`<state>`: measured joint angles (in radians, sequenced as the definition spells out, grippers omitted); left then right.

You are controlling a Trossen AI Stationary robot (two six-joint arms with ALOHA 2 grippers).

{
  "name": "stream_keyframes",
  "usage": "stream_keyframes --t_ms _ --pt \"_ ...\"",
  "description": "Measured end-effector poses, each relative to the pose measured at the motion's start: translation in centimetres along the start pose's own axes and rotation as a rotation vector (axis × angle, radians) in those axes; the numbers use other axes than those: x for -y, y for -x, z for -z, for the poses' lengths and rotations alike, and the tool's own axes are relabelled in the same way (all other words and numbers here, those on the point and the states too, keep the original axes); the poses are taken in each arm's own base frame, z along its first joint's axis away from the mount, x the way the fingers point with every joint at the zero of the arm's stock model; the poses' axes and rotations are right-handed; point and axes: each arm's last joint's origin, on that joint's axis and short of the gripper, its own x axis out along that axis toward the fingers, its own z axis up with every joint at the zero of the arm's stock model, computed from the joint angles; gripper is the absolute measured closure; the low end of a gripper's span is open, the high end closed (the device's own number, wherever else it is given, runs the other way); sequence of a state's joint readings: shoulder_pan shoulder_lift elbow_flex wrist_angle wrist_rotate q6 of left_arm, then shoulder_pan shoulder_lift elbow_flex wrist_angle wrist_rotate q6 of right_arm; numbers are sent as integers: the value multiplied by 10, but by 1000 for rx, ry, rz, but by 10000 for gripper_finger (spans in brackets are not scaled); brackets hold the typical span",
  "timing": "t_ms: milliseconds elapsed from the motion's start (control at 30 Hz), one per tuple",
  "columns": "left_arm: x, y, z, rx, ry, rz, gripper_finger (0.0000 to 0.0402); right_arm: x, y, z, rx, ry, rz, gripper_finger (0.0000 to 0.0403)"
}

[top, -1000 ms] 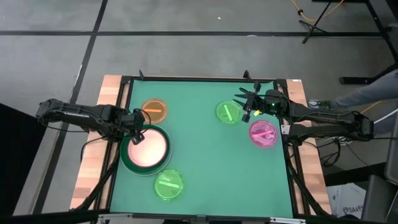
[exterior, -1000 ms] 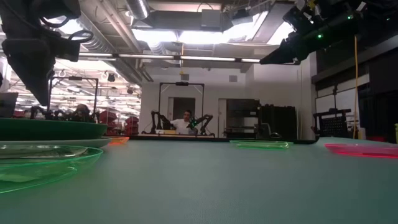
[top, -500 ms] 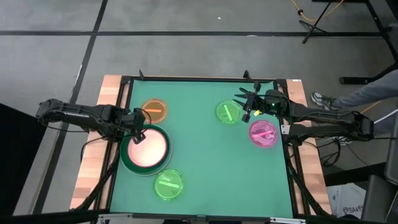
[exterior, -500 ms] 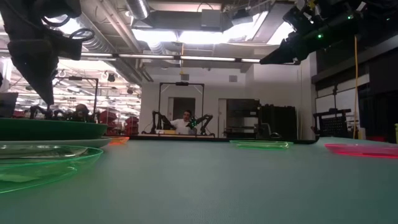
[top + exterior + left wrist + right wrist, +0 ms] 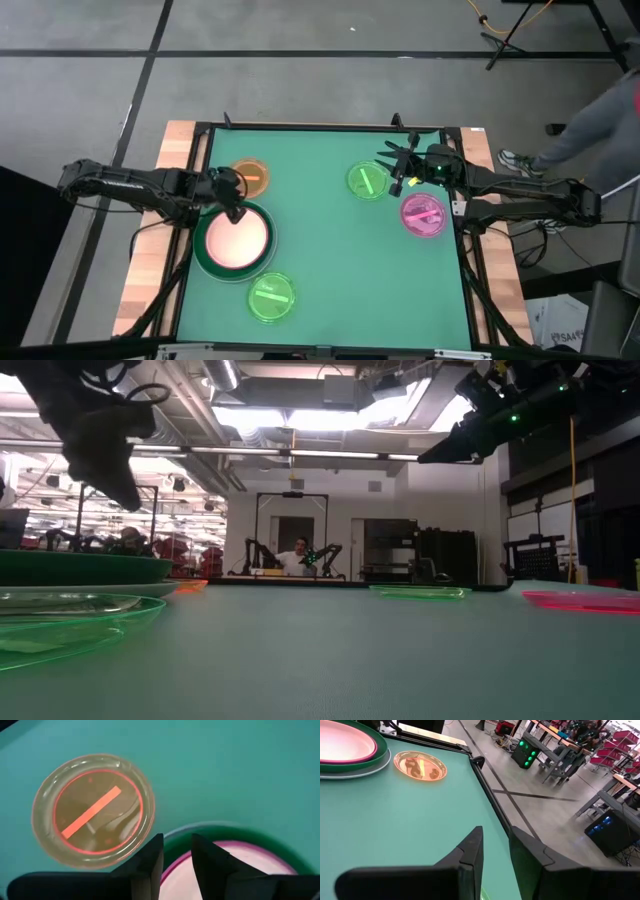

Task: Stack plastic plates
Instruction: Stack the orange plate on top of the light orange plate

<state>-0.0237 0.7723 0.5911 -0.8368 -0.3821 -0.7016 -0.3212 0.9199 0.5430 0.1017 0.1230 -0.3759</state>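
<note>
A stack of large plastic plates (image 5: 235,242) sits at the table's left: pale grey at the bottom, then dark green, a magenta rim and a cream top (image 5: 235,870). Small plates lie singly on the mat: orange (image 5: 250,177) (image 5: 92,811), lime-green (image 5: 271,297) near the front, lime-green (image 5: 368,181) and pink (image 5: 424,215) at the right. My left gripper (image 5: 237,208) (image 5: 176,842) hangs over the stack's far rim, narrowly open and holding nothing. My right gripper (image 5: 395,172) (image 5: 495,832) waits above the right lime-green plate, narrowly open and holding nothing.
The green mat (image 5: 320,250) lies bare between the two groups of plates. A black frame (image 5: 320,126) runs round the table. A person's trouser leg and shoe show beyond the right edge.
My left gripper has tipped up from pointing steeply down over the stack and has swung a little toward the far edge, toward the orange plate. Its finger gap looks the same. The person beyond the right edge has moved.
</note>
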Motion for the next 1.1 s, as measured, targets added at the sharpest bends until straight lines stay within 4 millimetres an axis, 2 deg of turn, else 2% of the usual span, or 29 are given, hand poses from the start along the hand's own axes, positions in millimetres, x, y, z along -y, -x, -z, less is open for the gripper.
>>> stream_keyframes --t_ms 300,567,867,1100 --pt "-6 -5 -20 122 173 6 309 0 0 0 0 0 0 319" --pt "-28 -10 -38 207 336 -83 309 0 0 0 0 1 0 319" --pt "-54 -18 -63 283 329 -45 309 0 0 0 0 1 0 319" --pt "-81 -41 -81 274 327 -7 309 0 0 0 -2 1 6 319"
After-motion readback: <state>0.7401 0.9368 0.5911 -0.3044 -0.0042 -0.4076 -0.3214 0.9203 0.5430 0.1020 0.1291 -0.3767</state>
